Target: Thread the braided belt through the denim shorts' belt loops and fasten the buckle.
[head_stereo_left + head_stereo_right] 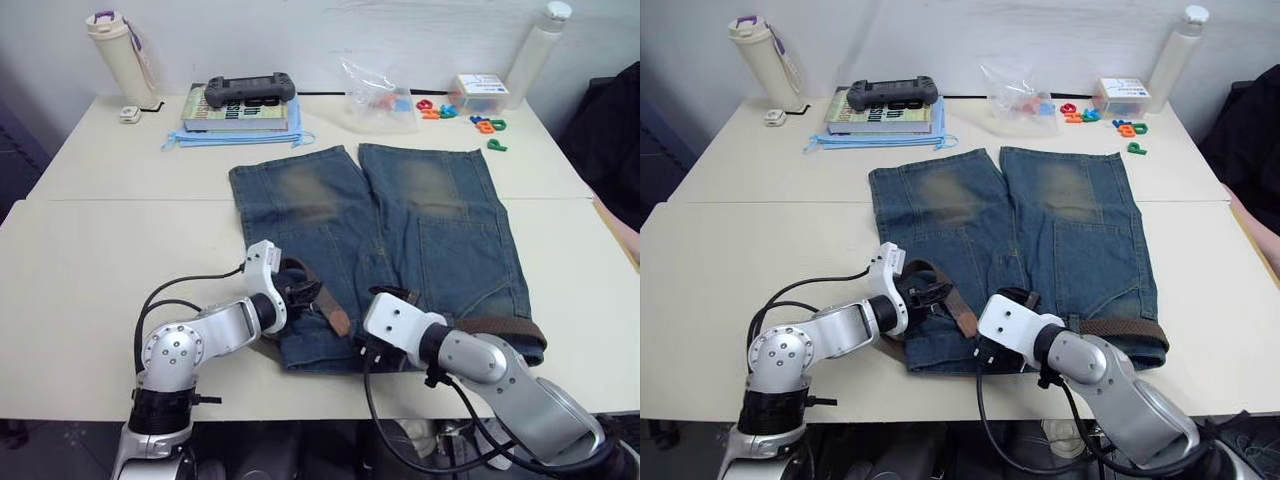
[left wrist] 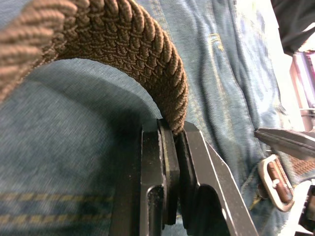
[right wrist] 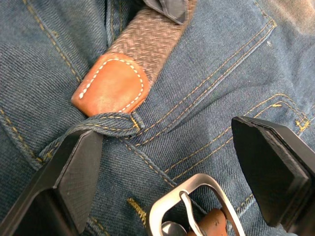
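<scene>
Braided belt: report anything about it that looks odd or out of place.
The braided belt arches up off the denim shorts in a loop, pinched in the left hand. Its tan tip lies just short of a belt loop, unfastened from the buckle.

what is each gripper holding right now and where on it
The left gripper is shut on the braided belt, pinching the woven strap where it arches up. The right gripper is open, holding nothing, its fingers spread beside the buckle.
</scene>
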